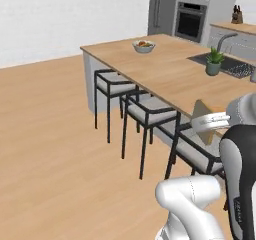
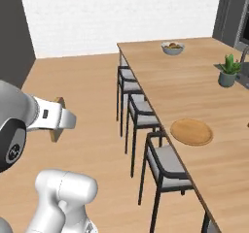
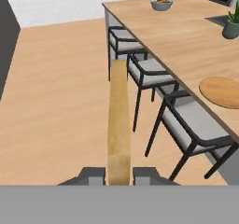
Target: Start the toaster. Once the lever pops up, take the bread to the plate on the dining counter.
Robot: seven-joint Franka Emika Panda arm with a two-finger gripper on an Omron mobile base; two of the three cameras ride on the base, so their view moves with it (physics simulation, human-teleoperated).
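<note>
Carrying the bread (image 3: 118, 125) toward the counter (image 1: 165, 69) is where things stand, so the toaster part looks done. The gripper (image 3: 118, 174) is clamped on the slice, edge-on in the hand view, sticking straight out ahead of the fingers. The plate (image 3: 223, 91) sits ahead and off to the hand's right, near the counter edge, past the closest stool (image 3: 196, 125). Next move, I'd guess: swing right, get over that stool, line the slice up above the plate, then lower and release. Hard to say how high the hand is relative to the countertop.
</note>
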